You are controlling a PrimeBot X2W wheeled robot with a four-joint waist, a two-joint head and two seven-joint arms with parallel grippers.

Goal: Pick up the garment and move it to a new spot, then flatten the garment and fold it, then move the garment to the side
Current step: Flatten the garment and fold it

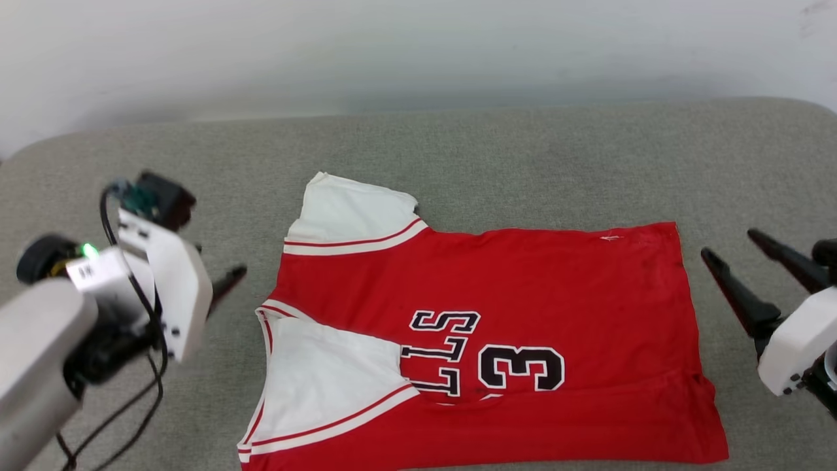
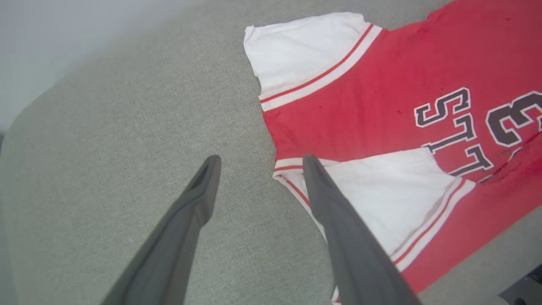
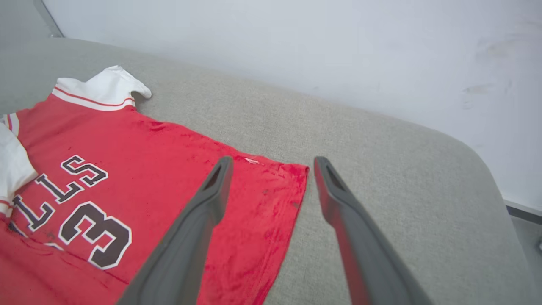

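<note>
The garment [image 1: 523, 281] lies flat on the grey padded surface, collar end toward the left and hem toward the right. It is red with white sleeves, black letters and a "3". Its near sleeve [image 1: 327, 386] is folded in over the chest. My left gripper [image 2: 261, 159] is open just off the collar edge of the garment [image 2: 360, 101], with one finger over the folded sleeve's trim and nothing held. My right gripper [image 1: 732, 245] hovers open just right of the hem. In the right wrist view it [image 3: 273, 160] straddles the far hem corner of the garment [image 3: 148, 161], holding nothing.
The grey padded surface [image 1: 458, 150] runs back to a white wall [image 1: 392, 52] and has rounded corners at left and right. A black cable [image 1: 140, 392] hangs from my left wrist. Bare cushion lies behind the garment and on both sides.
</note>
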